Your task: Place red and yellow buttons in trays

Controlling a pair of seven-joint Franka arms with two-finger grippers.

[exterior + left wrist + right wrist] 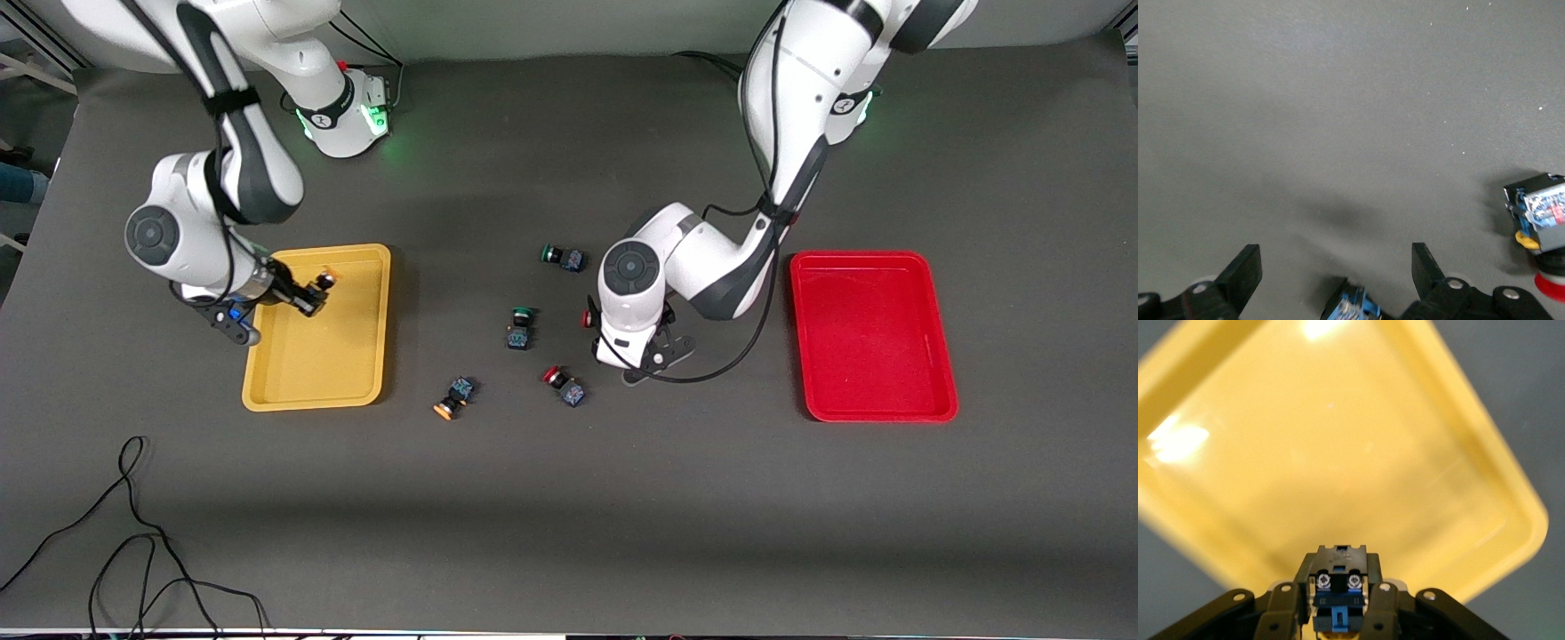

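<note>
My right gripper (316, 290) is shut on a yellow-capped button (325, 279) and holds it over the yellow tray (356, 356). The right wrist view shows its dark body (1340, 577) between the fingers, above the tray floor (1338, 453). My left gripper (1336, 277) is open, low over the table, with its fingers (1245, 270) either side of a button body (1350, 308). In the front view that button's red cap (588, 317) peeks out beside the left hand. A second red button (563, 385) and a second yellow-capped button (454, 398) lie nearer the front camera. The red tray (889, 391) is empty.
Two green-capped buttons (562, 257) (522, 327) lie on the dark mat between the trays. The second red button also shows in the left wrist view (1538, 220). A black cable (133, 533) lies on the mat near the front edge at the right arm's end.
</note>
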